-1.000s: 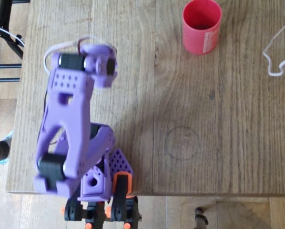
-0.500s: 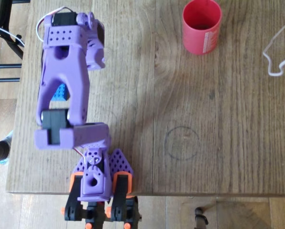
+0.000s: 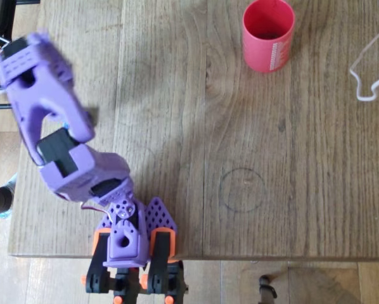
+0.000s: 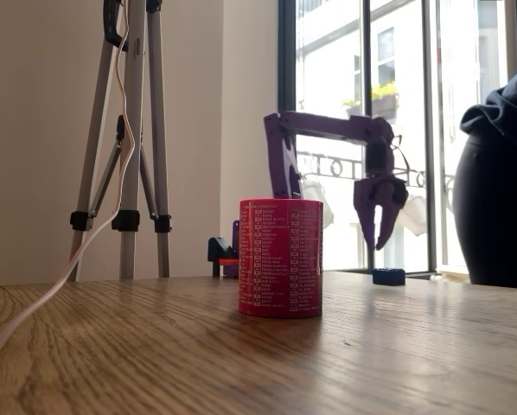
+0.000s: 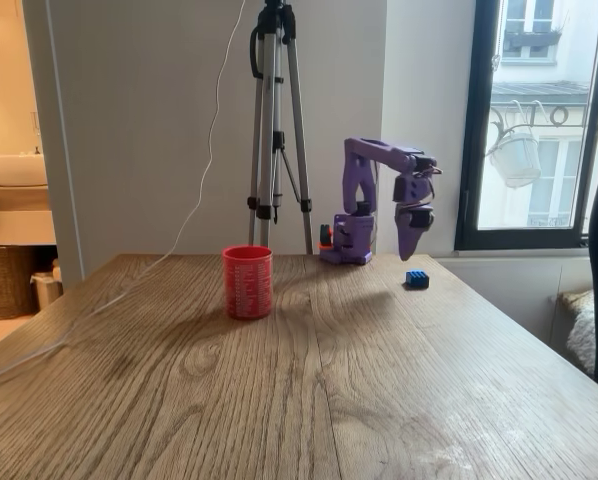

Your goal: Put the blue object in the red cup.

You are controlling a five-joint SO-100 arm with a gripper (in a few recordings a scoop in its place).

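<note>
The wooden table [image 5: 279, 380] carries the purple arm [image 5: 364, 200]. Its gripper [image 4: 380, 238] hangs above the tabletop, fingers closed, holding nothing. The red cup [image 3: 268, 35] stands upright well away, its dark inside apparently empty. The blue object [image 5: 416, 279] lies on the table below the gripper.

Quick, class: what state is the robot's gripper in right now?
Gripper: closed, holding nothing, hanging above the table near the blue brick.
</note>
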